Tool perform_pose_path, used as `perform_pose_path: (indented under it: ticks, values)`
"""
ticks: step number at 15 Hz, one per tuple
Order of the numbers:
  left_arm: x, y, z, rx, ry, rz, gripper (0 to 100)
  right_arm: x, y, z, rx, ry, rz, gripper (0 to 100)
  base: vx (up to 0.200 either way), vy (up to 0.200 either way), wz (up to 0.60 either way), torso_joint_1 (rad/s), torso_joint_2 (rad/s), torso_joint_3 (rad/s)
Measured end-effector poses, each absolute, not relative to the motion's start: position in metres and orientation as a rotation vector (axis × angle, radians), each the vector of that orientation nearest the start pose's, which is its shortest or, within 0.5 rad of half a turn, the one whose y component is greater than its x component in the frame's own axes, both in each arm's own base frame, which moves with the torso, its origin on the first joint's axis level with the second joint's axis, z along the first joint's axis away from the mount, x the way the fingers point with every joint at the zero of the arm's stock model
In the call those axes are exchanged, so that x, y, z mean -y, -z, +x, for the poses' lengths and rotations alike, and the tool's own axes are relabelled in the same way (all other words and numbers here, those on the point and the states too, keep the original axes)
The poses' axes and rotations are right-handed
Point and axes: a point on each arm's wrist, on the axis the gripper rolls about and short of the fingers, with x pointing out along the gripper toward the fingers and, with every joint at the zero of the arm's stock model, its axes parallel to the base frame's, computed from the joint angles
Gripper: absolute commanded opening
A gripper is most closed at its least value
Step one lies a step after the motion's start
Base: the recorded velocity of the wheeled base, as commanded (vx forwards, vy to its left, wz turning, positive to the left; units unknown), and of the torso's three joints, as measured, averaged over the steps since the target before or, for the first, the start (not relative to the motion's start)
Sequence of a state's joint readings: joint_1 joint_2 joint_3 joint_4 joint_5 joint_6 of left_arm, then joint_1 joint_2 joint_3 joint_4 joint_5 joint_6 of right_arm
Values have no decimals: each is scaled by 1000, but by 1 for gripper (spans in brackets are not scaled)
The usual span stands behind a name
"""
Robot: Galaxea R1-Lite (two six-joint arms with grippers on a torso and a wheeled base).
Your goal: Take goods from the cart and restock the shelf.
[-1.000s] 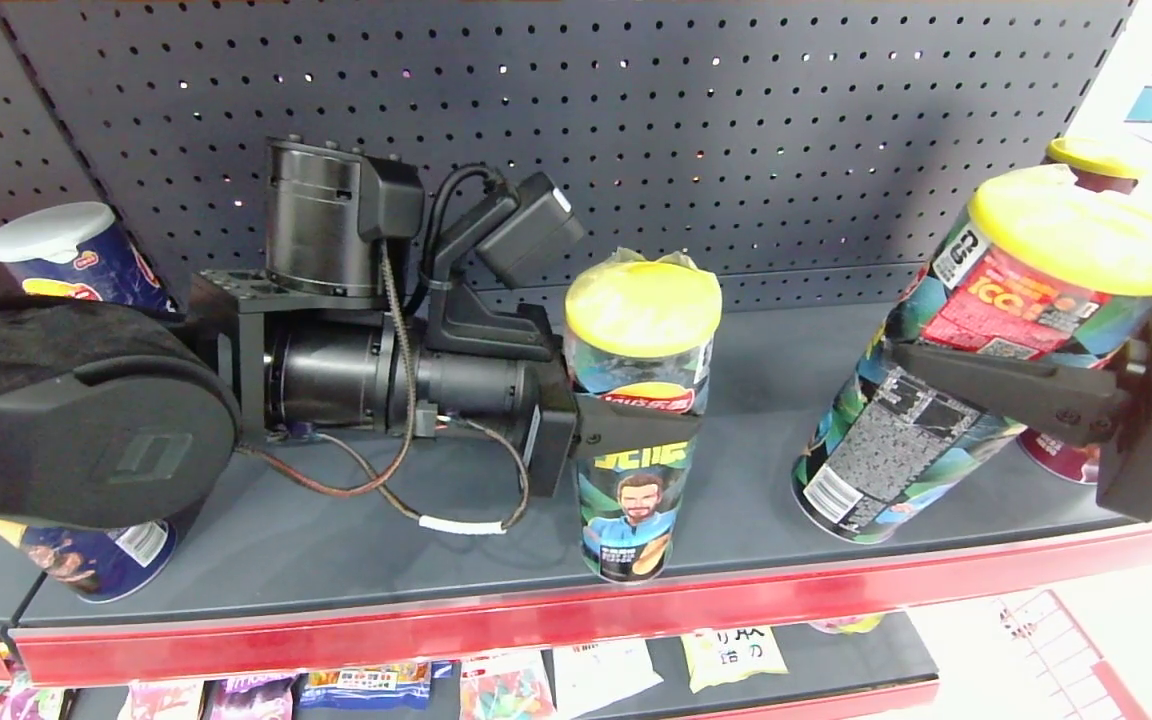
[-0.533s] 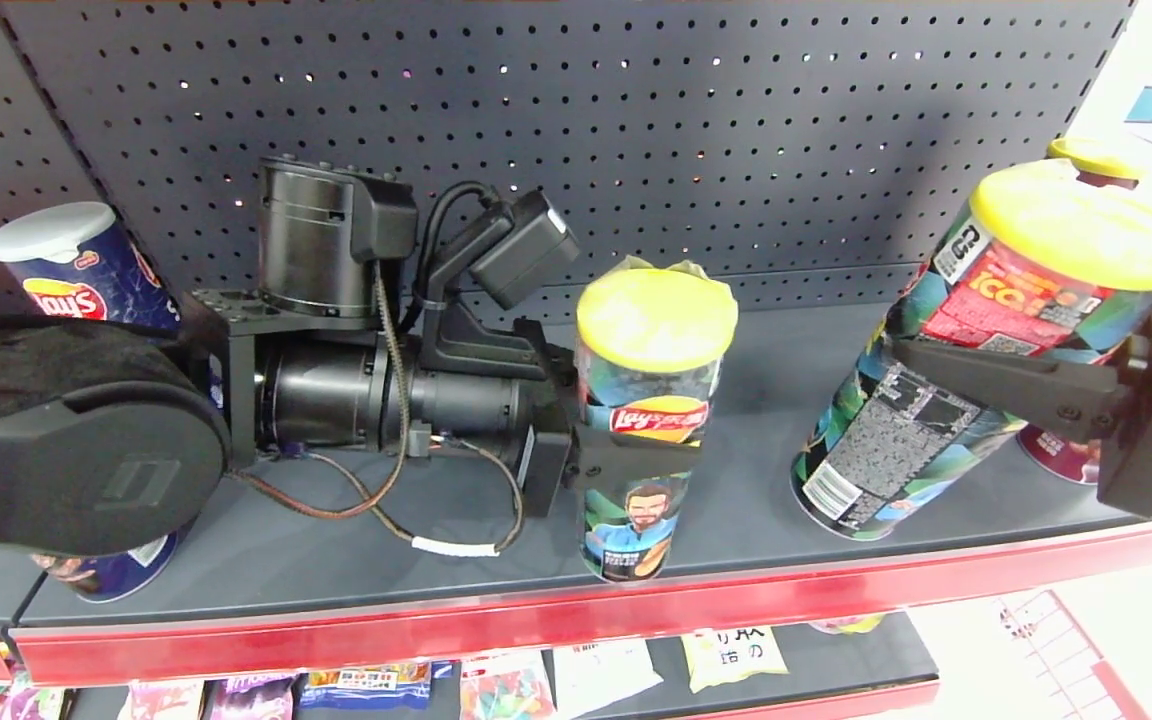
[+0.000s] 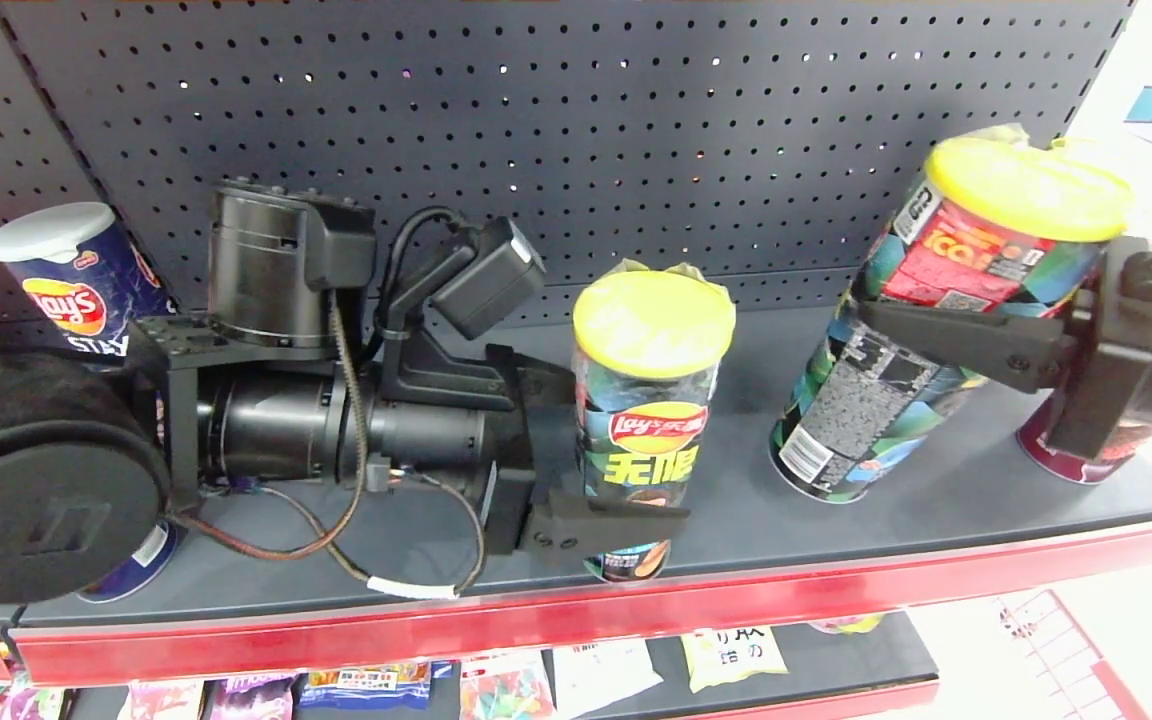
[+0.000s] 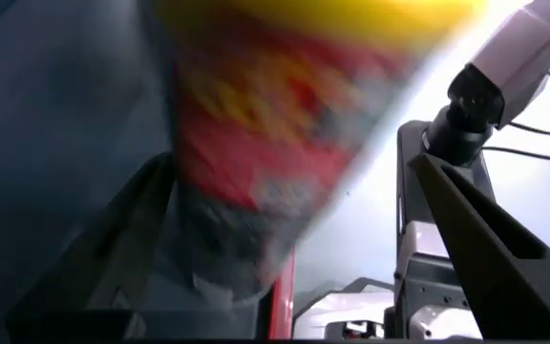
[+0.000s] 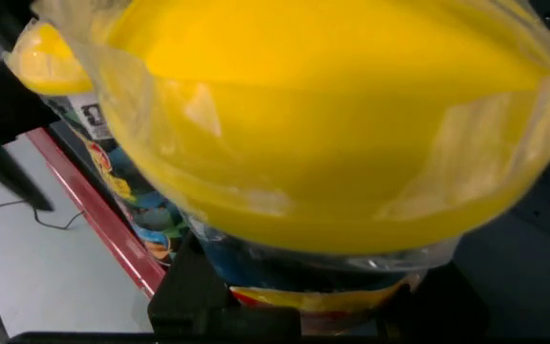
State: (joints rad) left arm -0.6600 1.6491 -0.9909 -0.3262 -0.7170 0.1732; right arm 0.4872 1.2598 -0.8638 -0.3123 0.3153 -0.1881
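A yellow-lidded chips can stands upright near the front of the dark shelf. My left gripper sits around its mid-height, open, one finger in front of the can. In the left wrist view the can is between spread fingers, with a gap on one side. My right gripper is shut on a second yellow-lidded can, tilted with its base low over the shelf. That can's lid looms large in the right wrist view.
A blue can with a white lid stands at the far left against the pegboard. Red cans stand at the right end behind my right gripper. The shelf has a red front edge; snack bags lie on the lower shelf.
My left gripper has let go of the upright can, dropped toward its base and pulled back to the left. My right arm has carried the tilted can leftward and up.
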Motion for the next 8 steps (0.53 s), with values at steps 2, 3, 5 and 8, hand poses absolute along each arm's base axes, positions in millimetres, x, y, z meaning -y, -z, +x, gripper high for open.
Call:
perform_pose_path:
  ticks: [2, 3, 5, 8]
  values:
    - [180, -217, 218, -256, 1367, 130, 100, -108, -283, 189, -16, -806, -186, 0, 0, 0, 0, 0, 0, 0]
    - [170, -216, 213, -260, 1350, 128, 100, -113, -285, 199, -17, -805, -186, 0, 0, 0, 0, 0, 0, 0]
    - [150, -217, 202, -258, 1297, 125, 100, -125, -289, 221, -18, -805, -186, 0, 0, 0, 0, 0, 0, 0]
    - [119, -215, 179, -254, 1208, 114, 100, -144, -290, 254, -19, -810, -186, 0, 0, 0, 0, 0, 0, 0]
